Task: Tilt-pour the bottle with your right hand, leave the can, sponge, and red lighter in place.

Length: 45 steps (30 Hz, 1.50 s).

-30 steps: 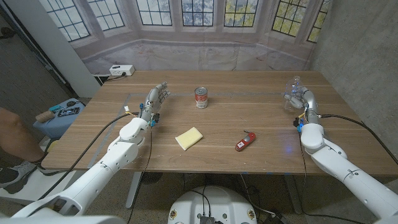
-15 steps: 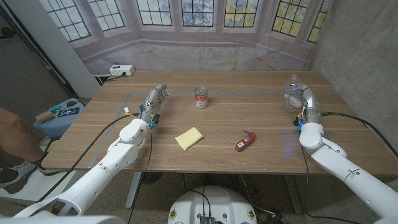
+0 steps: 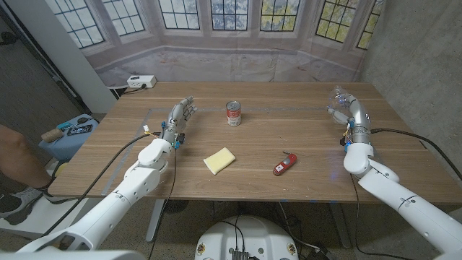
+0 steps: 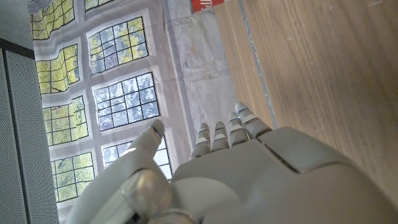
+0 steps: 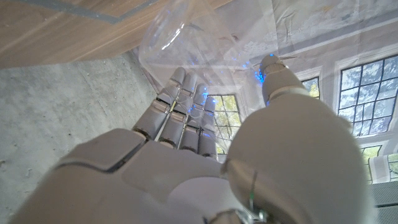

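At the table's far right, my right hand grips a clear plastic bottle, which is tilted with its top leaning toward the table's middle. In the right wrist view my fingers wrap the transparent bottle with the thumb on its other side. A red-and-white can stands upright at the back middle. The yellow sponge and red lighter lie nearer the front. My left hand stands left of the can, fingers apart and holding nothing. The left wrist view shows that hand and part of the can's red label.
A white power strip sits on the table's back left corner. A person's leg shows at the left edge, beside a blue stand with tools. A grey wall runs close along the table's right side.
My right hand has turned, tipping the bottle over toward the table's middle and shifting it slightly farther back. The left hand, can, sponge and lighter stay where they were.
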{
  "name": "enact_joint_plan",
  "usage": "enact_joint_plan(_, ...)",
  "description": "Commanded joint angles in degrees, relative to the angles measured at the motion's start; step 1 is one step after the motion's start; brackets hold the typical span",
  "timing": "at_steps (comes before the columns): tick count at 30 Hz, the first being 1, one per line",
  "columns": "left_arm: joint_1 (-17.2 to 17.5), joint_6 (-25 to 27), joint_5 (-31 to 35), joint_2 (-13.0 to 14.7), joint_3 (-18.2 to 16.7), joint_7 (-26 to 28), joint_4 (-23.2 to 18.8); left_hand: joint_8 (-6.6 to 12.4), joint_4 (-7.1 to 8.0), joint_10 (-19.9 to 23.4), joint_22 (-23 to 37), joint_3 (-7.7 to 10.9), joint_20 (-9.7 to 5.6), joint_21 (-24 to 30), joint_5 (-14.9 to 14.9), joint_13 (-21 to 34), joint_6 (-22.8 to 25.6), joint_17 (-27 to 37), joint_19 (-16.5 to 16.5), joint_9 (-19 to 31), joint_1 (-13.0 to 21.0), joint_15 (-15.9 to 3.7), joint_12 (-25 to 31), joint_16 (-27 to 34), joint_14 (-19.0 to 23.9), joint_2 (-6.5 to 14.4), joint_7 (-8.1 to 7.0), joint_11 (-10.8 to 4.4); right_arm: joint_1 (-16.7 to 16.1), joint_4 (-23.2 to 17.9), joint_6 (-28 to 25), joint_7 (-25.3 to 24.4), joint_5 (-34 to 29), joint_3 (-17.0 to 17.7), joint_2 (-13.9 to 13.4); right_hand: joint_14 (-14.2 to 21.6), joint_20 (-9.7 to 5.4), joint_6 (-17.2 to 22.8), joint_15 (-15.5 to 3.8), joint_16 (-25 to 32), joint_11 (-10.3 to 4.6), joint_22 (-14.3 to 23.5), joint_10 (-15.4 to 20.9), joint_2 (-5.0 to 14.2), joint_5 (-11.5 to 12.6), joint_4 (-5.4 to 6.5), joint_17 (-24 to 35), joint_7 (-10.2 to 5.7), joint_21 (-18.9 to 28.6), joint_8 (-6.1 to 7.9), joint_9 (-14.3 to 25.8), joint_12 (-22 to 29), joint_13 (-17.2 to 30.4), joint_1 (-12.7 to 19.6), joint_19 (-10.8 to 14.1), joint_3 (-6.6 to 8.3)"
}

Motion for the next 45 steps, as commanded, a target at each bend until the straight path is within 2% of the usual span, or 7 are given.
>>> enact_joint_plan(1,0.2,-0.4,-0.2,-0.3,0.0,-0.2,0.5,-0.03,-0.34,0.2,0.2,0.07,-0.01,0.1,0.4,0.1,0.5,0.1,0.7,0.2,0.6,0.15,0.2,-0.1,0.2,0.0,-0.02,0.21,0.9,-1.2,-4.9,-3.6,-6.6,-2.2,-0.4,0.9,-0.19,0.5,-4.75,-0.3,-0.72,0.2,0.5,0.52,-0.2,-0.30,0.2,-0.15,-0.1,-0.12,0.2,0.1,0.1,0.4,0.6,0.16)
enact_joint_plan(21,0.1,-0.8,-0.5,-0.5,-0.1,-0.7,1.3,-0.05,-0.71,0.3,0.2,-0.15,0.03,0.1,0.4,0.1,0.7,0.1,0.7,0.2,1.0,0.17,0.1,0.0,0.2,0.1,0.05,0.21,2.0,-5.6,-15.2,-1.2,-15.3,-6.0,-4.5,1.2,-0.26,0.8,-4.94,-0.8,-1.05,0.2,0.9,0.66,-0.1,-0.25,0.5,-0.48,-0.2,-0.05,0.2,0.1,-0.4,0.5,0.8,0.46)
enact_joint_plan(28,0.5,-0.9,-0.4,-0.3,-0.2,-0.4,0.9,-0.08,-0.79,0.3,0.2,-0.25,0.04,0.0,0.4,0.1,0.7,0.2,0.7,0.2,1.1,0.16,0.1,0.0,0.2,0.1,0.01,0.34,2.6,-7.1,-18.1,1.0,-18.0,-7.2,-6.3,1.4,-0.33,1.0,-5.16,-1.1,-1.40,0.2,1.1,0.67,-0.2,-0.17,0.6,-0.75,-0.3,0.03,0.2,0.2,-0.4,0.4,0.8,0.51)
enact_joint_plan(45,0.7,-0.4,0.2,0.0,0.0,0.2,-0.1,-0.09,-0.97,0.3,0.2,-0.42,0.06,0.0,0.4,0.1,0.8,0.2,0.8,0.2,1.3,0.13,0.1,0.0,0.2,0.2,-0.04,0.32,5.3,-6.7,-22.4,4.7,-25.0,-10.9,-9.1,1.7,-0.52,1.0,-5.52,-1.8,-1.81,0.2,1.1,0.68,-0.1,-0.15,0.6,-1.02,-0.4,0.04,0.2,0.2,-0.4,0.3,1.0,0.98)
